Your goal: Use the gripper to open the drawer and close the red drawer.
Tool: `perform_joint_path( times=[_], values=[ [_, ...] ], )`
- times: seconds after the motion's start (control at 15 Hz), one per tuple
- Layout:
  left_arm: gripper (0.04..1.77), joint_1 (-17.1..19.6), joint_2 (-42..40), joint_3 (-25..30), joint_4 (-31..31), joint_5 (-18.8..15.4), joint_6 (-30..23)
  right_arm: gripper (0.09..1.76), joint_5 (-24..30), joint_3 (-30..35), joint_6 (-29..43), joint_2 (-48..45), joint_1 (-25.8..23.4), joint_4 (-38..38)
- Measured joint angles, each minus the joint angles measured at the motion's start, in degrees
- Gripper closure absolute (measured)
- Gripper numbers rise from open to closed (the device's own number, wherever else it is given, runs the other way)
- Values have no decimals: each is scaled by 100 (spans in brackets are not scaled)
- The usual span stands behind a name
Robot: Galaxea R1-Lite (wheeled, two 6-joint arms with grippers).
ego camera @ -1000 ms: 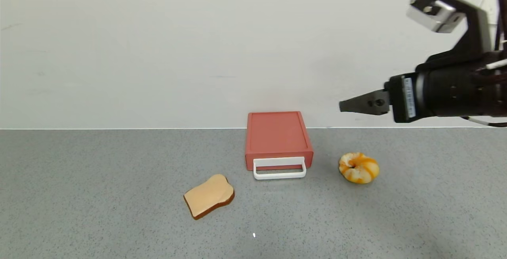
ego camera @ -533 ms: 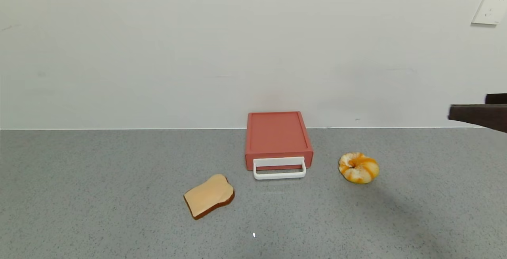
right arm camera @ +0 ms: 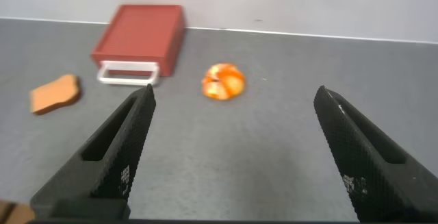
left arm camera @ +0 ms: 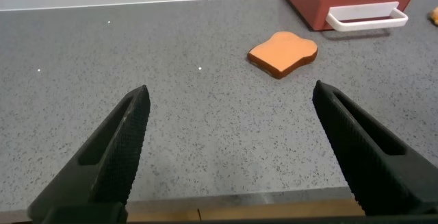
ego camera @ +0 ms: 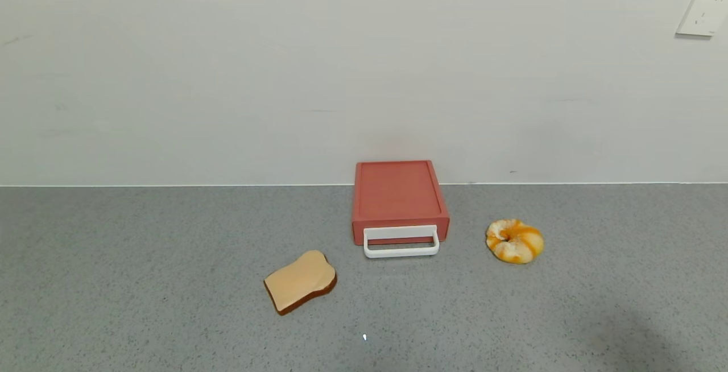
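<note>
drawer [ego camera: 400, 204] sitting shut | right claw [right arm camera: 233, 148] wide, withdrawing, gone from head view | left claw [left arm camera: 229, 148] wide, idling | task looking finished

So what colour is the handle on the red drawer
White; the handle on the drawer shows best in the head view.

Red drawer [ego camera: 400, 201] at mid-counter, back edge against the white wall [ego camera: 284, 65], tray pushed in, white loop handle [ego camera: 401, 242] facing forward and lying over the grey speckled counter [ego camera: 142, 281]. Slice of bread [ego camera: 300, 288] flat on the counter, forward and left of the handle, apart from it. Orange-and-white ring pastry [ego camera: 515, 240] right of the drawer, apart. White wall socket [ego camera: 702, 11] at upper right.
</note>
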Motion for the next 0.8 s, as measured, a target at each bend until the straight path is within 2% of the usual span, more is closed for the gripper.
perform_joint_path(
  times=[0.2, 0.53, 0.8],
  values=[
    [9, 0, 0, 1, -2, 0, -1, 14, -340, 533, -129, -756, -479, 24],
    [9, 0, 0, 1, 2, 0, -4, 14, -362, 1062, -206, -1751, -1454, 168],
    [9, 0, 0, 1, 6, 0, 5, 14, 156, 1521, -286, -2492, -1356, 163]
  ],
)
